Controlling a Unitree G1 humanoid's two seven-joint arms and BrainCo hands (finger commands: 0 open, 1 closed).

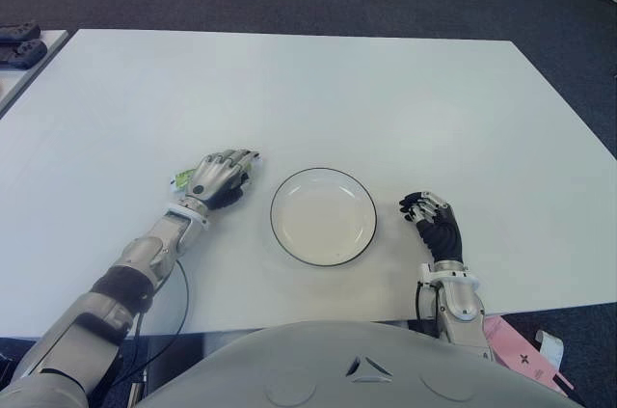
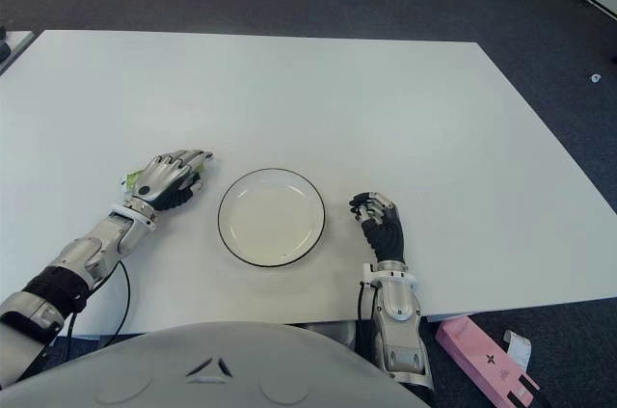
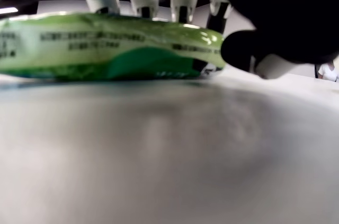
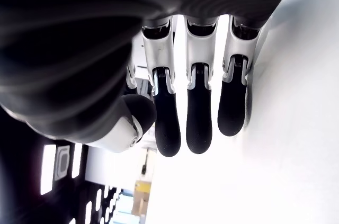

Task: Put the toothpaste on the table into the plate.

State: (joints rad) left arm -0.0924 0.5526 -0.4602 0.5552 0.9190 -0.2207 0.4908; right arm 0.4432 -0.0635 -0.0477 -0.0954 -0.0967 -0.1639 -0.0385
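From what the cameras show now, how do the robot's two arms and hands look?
Both the left hand and the right hand have silver-grey metal shells, black palms and black fingertip pads. Each forearm is silver with a white wrist ring. A thin black cable loops beside the left forearm.

green toothpaste [image 3: 106, 49], white black-rimmed plate [image 1: 289, 237], white table [image 1: 386, 90]
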